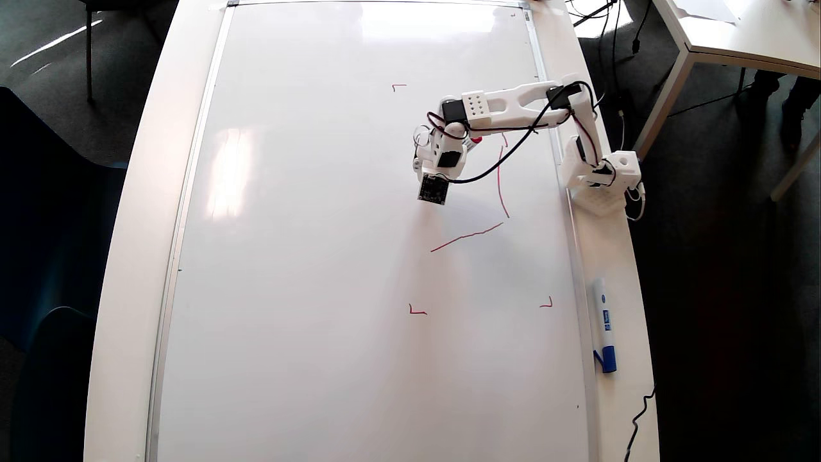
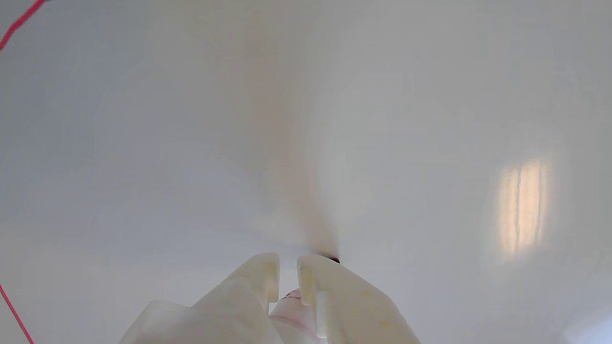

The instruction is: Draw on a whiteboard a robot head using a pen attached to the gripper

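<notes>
The whiteboard (image 1: 308, 256) fills most of the overhead view on the white table. Two red strokes of the robot head stand on it: a steep line (image 1: 500, 183) and a slanted line (image 1: 466, 237) below it. The white gripper (image 1: 431, 157) points down at the board, left of the steep line. In the wrist view the gripper (image 2: 288, 267) is shut on the pen (image 2: 289, 310), whose white barrel shows between the fingers (image 2: 260, 277). The pen's red end (image 1: 475, 139) sticks out beside the wrist. Red line ends (image 2: 19, 21) cross the wrist view's left edge.
Small red corner marks (image 1: 417, 311) frame the drawing area. The arm's base (image 1: 603, 179) is clamped at the table's right edge. A white marker with a blue cap (image 1: 604, 324) lies on the table strip right of the board. Another table (image 1: 737, 38) stands at upper right.
</notes>
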Action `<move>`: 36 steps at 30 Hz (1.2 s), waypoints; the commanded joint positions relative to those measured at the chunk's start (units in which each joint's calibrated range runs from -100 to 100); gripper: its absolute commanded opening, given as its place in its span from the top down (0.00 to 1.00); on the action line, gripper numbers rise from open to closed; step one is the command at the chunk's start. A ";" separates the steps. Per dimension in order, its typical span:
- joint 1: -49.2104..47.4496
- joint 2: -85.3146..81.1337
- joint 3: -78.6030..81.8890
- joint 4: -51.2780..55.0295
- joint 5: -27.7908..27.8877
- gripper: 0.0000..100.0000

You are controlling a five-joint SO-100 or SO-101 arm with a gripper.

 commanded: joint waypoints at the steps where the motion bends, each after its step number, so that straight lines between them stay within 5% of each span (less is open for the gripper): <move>1: -3.37 0.07 0.25 0.60 -0.89 0.99; 15: -14.42 -3.29 -0.12 0.52 -3.57 0.99; 36: -17.51 -3.62 -1.57 -4.35 -3.89 0.99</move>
